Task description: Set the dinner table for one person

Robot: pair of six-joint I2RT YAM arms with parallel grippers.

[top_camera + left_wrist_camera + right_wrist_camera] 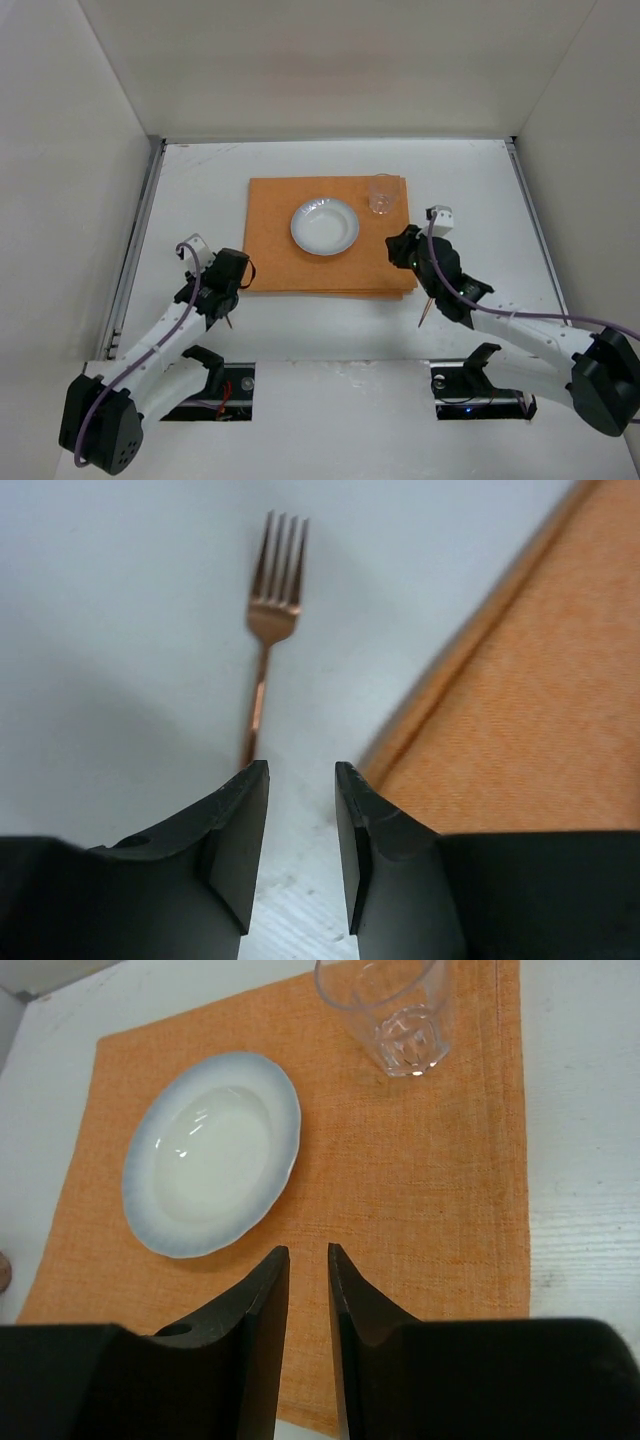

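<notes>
The white dinner table point(480, 200) carries an orange placemat point(270, 215) with a blue-rimmed white plate point(325, 226) and a clear glass point(382, 194) at its far right corner. A copper fork point(272, 610) lies on the bare table left of the placemat point(530, 710), tines away from me, its handle ending at my left finger. My left gripper point(300, 765) is open and empty just behind it; in the top view it point(226, 298) sits off the placemat's near left corner. My right gripper point(308, 1250) hovers over the placemat point(420, 1180), jaws narrowly apart and empty, near the plate point(212, 1155) and glass point(395, 1015).
A thin copper utensil point(428, 310) lies on the table off the placemat's near right corner, partly under my right arm. Metal rails point(135, 240) run along the table's sides, with white walls around. Two dark openings point(215, 385) sit at the near edge by the arm bases.
</notes>
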